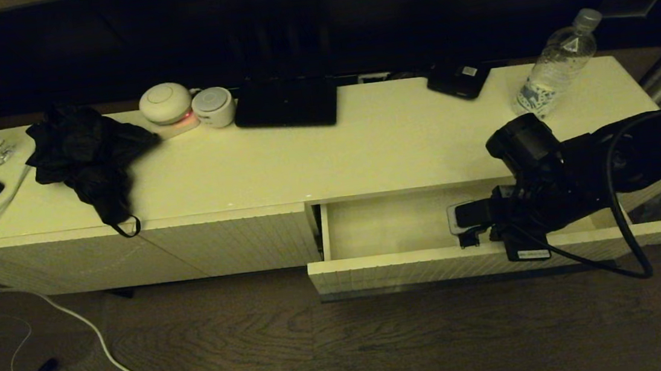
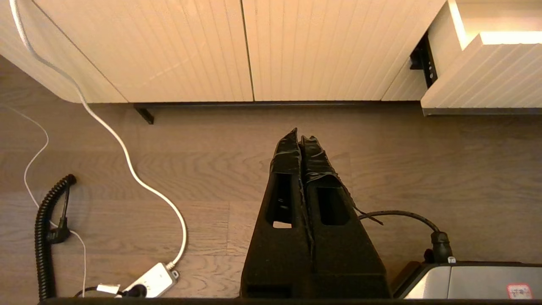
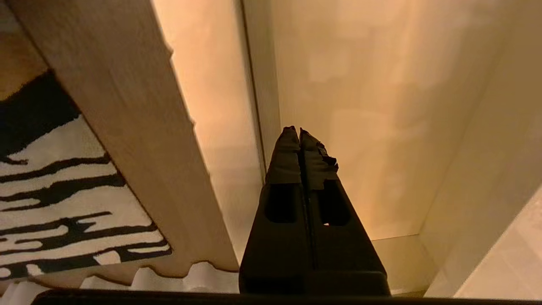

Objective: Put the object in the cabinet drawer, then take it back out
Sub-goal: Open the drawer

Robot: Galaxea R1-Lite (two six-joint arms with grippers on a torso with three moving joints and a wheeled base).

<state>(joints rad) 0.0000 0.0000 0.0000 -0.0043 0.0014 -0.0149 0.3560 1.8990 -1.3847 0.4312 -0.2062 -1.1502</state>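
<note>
Head view: the bottle (image 1: 558, 65) stands upright on the cabinet (image 1: 279, 160) top at its far right corner, long axis vertical, grey cap uppermost. The drawer (image 1: 483, 255) is pulled out below it, on the cabinet's right half, and its pale floor shows nothing lying in it. The right pincer (image 1: 459, 216) hangs inside the open drawer, pointing almost straight down into it, so the bottle lies up, farther back and to the right of it, behind the arm's wrist rather than ahead of the tips. The right arm is plainly the nearer one; the left arm does not show here. By my reading the drawer is still being pulled open and the bottle has not yet been fetched, so the next move calls for drawing the drawer front farther outward with the right pincer.

Left wrist view: the left pincer (image 2: 300, 136) is clenched on nothing and parked low over the floor, well left of the drawer front (image 2: 482, 74); the bottle is out of sight.

Right wrist view: the right pincer (image 3: 295, 132) is clenched and empty, tips pressed together, over the bare drawer floor (image 3: 360, 106) near its front wall. No bottle here.
</note>
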